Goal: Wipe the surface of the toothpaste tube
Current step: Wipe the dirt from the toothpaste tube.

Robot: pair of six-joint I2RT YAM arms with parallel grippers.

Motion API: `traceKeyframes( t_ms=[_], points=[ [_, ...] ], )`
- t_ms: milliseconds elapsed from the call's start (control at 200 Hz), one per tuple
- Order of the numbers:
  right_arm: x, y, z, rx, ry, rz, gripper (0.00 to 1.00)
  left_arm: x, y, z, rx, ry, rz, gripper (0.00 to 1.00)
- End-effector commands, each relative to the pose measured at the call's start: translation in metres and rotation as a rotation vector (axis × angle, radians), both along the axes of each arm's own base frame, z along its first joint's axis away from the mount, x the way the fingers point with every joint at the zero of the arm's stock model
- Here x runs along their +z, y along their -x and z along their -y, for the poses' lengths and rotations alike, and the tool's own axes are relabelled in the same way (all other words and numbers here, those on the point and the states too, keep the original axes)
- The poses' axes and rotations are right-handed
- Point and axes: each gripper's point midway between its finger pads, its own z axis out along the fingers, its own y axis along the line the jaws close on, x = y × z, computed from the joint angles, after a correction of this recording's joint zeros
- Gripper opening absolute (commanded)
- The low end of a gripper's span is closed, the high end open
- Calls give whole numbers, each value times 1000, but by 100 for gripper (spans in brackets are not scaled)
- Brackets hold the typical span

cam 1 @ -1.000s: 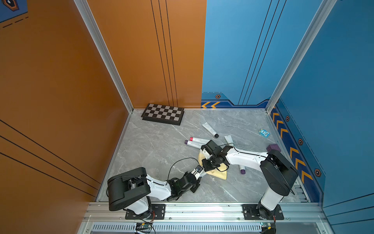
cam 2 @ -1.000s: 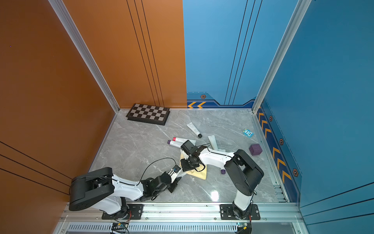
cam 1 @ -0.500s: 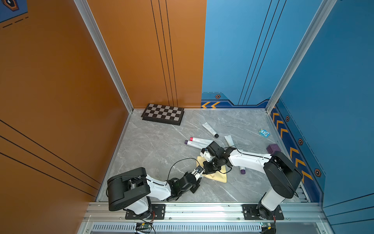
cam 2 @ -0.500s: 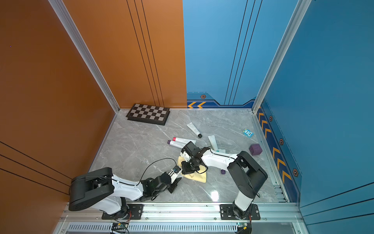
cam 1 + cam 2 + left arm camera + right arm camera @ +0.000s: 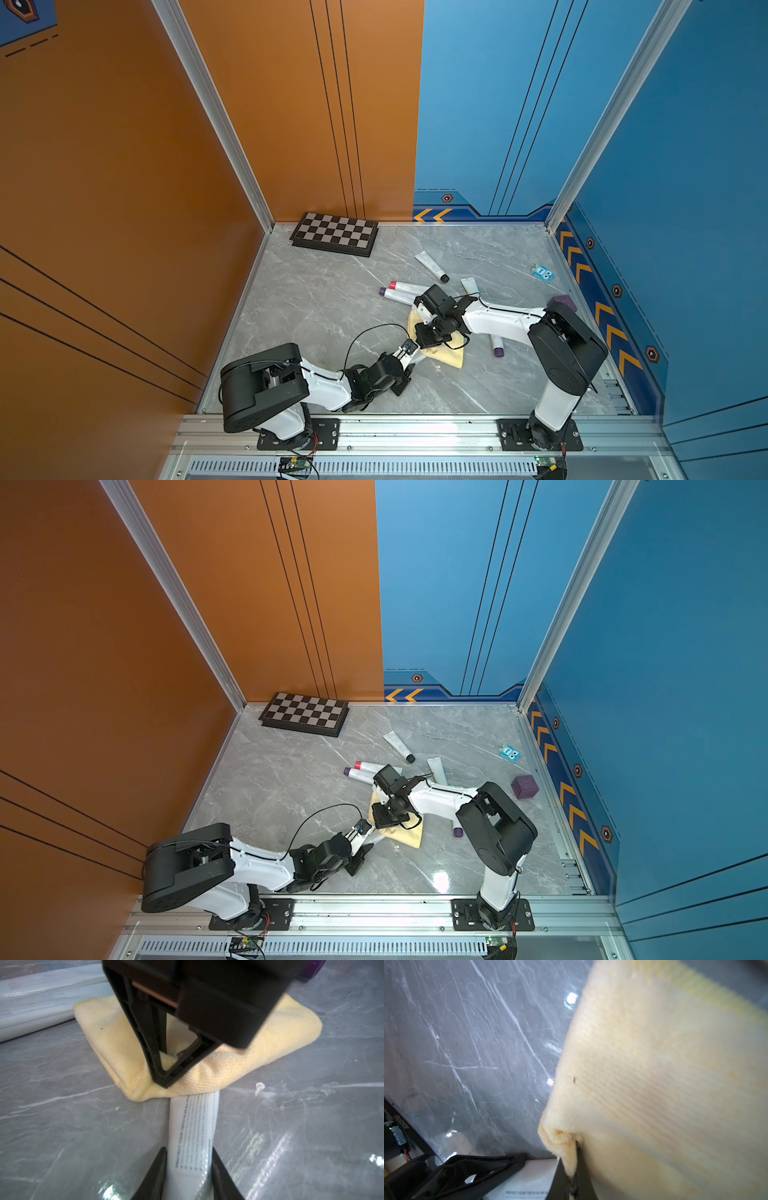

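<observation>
The toothpaste tube lies on the grey marble desk, near its front middle, printed side up. The left fingers are clamped on one end of it, and its other end runs under a folded yellow cloth. The right fingers are closed, pinching a fold of that cloth right over the tube. Further back lie other tubes, a chessboard and a purple cube
</observation>
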Motion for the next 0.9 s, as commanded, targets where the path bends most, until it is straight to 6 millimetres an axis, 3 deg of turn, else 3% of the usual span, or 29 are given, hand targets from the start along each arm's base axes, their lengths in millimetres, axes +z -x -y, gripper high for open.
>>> traceKeyframes(
  t_ms=[0, 135, 245, 450, 631, 896],
  points=[
    [-44, 56, 72, -12, 274, -200, 0, -20, -2, -20, 35, -100, -12, 29],
    [-30, 78, 49, 27, 183, -240, 0, -20, -2, -20, 34, -103, -12, 29],
    [-31, 92, 52, 37, 189, -257, 0, -22, -2, -20, 33, -108, -15, 29],
    [-18, 100, 27, 57, 109, -257, 0, -23, -3, -17, 27, -115, -11, 28],
    [-37, 95, 56, -8, 165, -284, 0, -22, 0, -19, 40, -160, 53, 27],
    [-28, 65, 91, -194, 139, -258, 0, -19, 7, -11, 20, -199, 122, 27]
  ],
)
